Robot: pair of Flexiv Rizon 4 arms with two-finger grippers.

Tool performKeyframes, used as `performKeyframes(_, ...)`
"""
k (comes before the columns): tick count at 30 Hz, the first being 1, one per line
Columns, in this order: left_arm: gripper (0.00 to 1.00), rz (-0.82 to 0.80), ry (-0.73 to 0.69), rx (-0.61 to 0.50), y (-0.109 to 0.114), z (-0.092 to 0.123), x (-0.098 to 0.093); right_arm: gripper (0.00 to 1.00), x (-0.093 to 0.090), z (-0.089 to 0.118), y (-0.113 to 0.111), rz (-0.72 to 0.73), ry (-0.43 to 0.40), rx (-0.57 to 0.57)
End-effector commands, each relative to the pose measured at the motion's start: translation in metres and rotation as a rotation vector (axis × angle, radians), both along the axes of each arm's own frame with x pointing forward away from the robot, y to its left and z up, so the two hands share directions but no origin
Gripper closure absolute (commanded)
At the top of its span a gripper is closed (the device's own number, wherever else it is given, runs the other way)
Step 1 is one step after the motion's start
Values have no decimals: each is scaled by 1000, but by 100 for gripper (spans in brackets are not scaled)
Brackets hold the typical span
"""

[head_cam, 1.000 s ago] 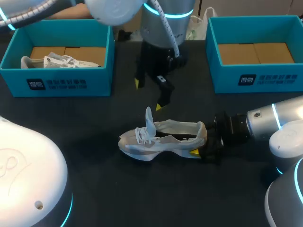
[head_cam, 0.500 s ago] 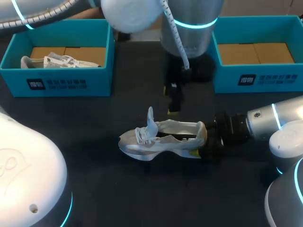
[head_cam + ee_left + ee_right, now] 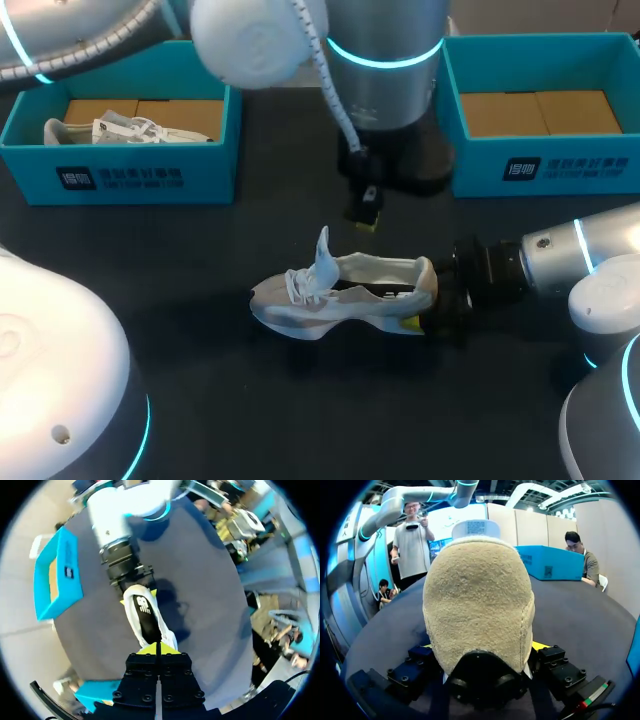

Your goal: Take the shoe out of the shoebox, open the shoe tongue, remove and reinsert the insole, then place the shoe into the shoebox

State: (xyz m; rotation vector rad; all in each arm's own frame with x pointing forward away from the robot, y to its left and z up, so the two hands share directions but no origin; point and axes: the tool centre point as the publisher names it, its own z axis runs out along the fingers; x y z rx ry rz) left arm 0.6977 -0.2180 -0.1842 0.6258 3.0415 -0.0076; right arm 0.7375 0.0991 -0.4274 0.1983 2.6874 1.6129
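The white and grey mesh sneaker (image 3: pixel 340 295) lies on its sole at the middle of the head view, toe toward the left, out of its box on the dark matte worktop (image 3: pixel 200 400). Its white tongue (image 3: pixel 321 252) stands upright over the laces, so I judge the opening step done and the insole removal to be the step in hand.

The right arm (image 3: pixel 560 255) comes in low from the right edge. The right jaws are clamped on the shoe's tan suede heel (image 3: pixel 477 600), with a yellow tip showing at each side of it in the right wrist view. The left arm (image 3: pixel 385 70) hangs down from the top centre. The left jaws hover above the shoe's collar, apart from it, their yellow tips pressed together with nothing between them. Ahead of them in the left wrist view, the dark insole (image 3: pixel 145 617) shows through the shoe's mouth.

The next move probably calls for the left jaws to part, drop into the mouth behind the tongue, pinch the insole's edge and peel it upward. Meanwhile the right jaws would pin the heel down, or the whole shoe may lift with it.

The worktop looks flat and dull, so the sole should not slide much. A teal cardboard shoebox (image 3: pixel 190 175) at upper left holds a second white shoe (image 3: pixel 110 130). A matching teal shoebox (image 3: pixel 480 170) at upper right shows its brown cardboard floor. Both stand well apart from the sneaker, which leaves room to draw the insole straight up
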Motion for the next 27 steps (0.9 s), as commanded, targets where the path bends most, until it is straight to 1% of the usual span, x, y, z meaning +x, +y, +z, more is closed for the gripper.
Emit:
performKeyframes(1,100,-7,11,-43,9,-2,0,100,-1,0,2,-1,0,-4)
performKeyframes(8,100,-7,11,-43,9,-2,0,100,-1,0,2,-1,0,-4)
performKeyframes(9,100,15,15,-24,7,-7,2,100,-1,0,2,-1,0,-4)
performKeyframes(12,100,59,38,-30,4,-18,7,100,-1,0,2,-1,0,-4)
performKeyframes(16,100,136,68,-51,1,-31,15,100,-1,0,2,-1,0,-4)
performKeyframes(21,100,237,90,-88,-4,-55,24,100,-1,0,2,-1,0,-4)
performKeyframes(24,100,268,95,-93,-8,-68,28,100,-1,0,2,-1,0,-4)
performKeyframes(25,100,276,104,-107,-10,-71,29,100,-1,0,2,-1,0,-4)
performKeyframes(27,100,281,79,-136,-13,-77,30,100,-1,0,2,-1,0,-4)
